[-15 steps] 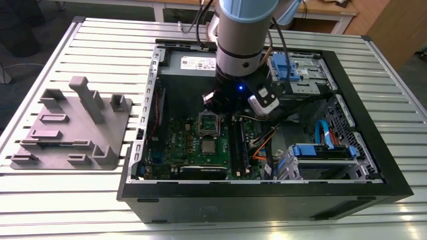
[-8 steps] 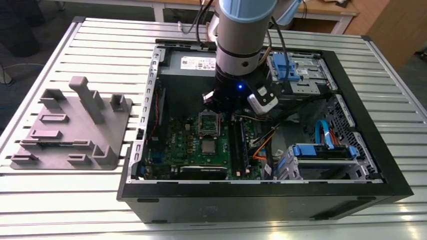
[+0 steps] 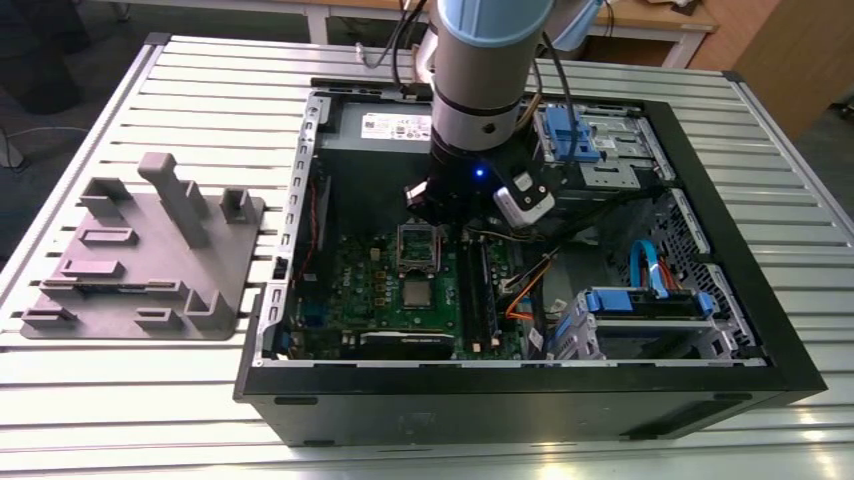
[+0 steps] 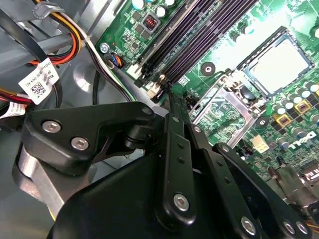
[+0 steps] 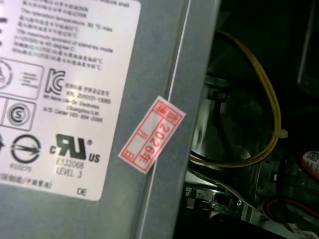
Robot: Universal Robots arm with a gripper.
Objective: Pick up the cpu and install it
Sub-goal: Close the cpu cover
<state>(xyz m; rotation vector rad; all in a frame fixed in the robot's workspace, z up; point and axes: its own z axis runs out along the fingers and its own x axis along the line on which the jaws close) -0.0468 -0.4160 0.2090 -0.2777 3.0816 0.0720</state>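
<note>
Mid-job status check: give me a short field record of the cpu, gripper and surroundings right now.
cpu: flat on the green board, gripper not touching it
gripper: shut, holding nothing, over the green board
socket frame: hollow, beside the cpu
grey tray: outside the case, on the exterior view's left

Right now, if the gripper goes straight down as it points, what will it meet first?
Probably the board near the end of the memory slots, beside the socket frame, not the cpu. Depth is unclear, so the gripper may touch the slots first.
</note>
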